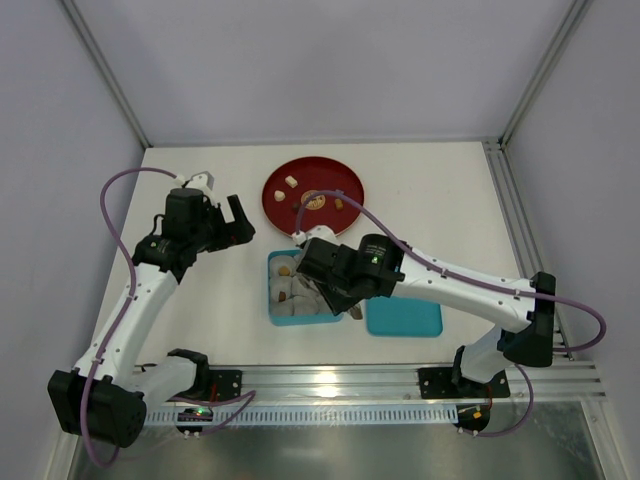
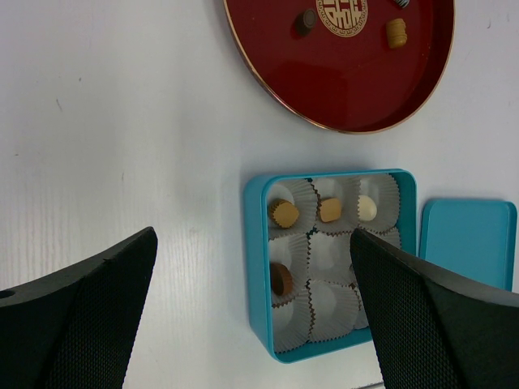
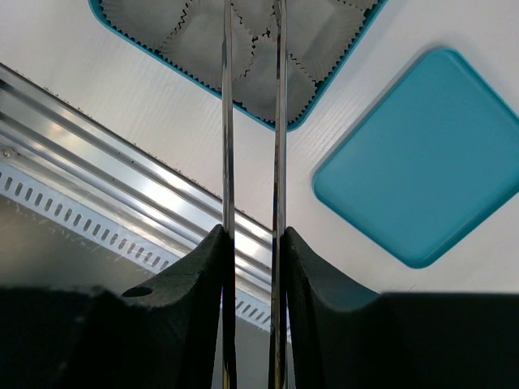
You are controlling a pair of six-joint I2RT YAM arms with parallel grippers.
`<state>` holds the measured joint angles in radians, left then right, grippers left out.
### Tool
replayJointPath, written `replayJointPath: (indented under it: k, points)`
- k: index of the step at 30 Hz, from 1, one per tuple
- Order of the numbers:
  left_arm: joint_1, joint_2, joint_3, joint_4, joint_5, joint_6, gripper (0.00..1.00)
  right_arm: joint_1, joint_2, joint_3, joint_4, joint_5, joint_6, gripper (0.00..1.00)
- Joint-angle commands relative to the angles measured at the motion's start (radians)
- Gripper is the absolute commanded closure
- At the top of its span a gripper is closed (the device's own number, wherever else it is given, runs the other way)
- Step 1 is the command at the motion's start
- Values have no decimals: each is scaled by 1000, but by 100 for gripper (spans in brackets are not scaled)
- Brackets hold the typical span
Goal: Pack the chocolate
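Chocolate pieces lie on a red plate (image 1: 345, 180): a cream one (image 1: 291, 181), and in the left wrist view a dark one (image 2: 306, 21) and a tan one (image 2: 396, 32). The teal box (image 2: 258, 267) holds white paper cups. Some hold two tan pieces (image 2: 283, 213), a cream piece (image 2: 367, 208) and a dark brown piece (image 2: 280, 278). My left gripper (image 2: 253, 239) is open and empty, left of the box (image 1: 272, 290). My right gripper (image 1: 335, 300) hangs over the box; its two thin metal blades (image 3: 227, 121) stand slightly apart over the cups, tips cut off.
The teal lid (image 1: 403, 318) lies flat right of the box, and shows in the right wrist view (image 3: 422, 162). An aluminium rail (image 1: 330, 380) runs along the near table edge. White walls and frame posts enclose the back and sides.
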<state>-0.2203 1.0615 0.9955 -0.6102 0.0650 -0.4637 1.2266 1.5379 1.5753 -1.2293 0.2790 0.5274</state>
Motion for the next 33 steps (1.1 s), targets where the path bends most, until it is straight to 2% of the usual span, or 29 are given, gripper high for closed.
replayJointPath:
  k: [1, 19, 33]
  points:
    - [6, -11, -5, 36, 9, 2, 0, 5, 7, -9, 60, -9, 11, 66]
    - [6, -9, -5, 36, 13, 0, 0, 5, 54, -66, 113, -18, 0, 65]
    - [6, -11, -4, 35, 15, 0, 0, 2, 74, -61, 116, 2, -7, 60]
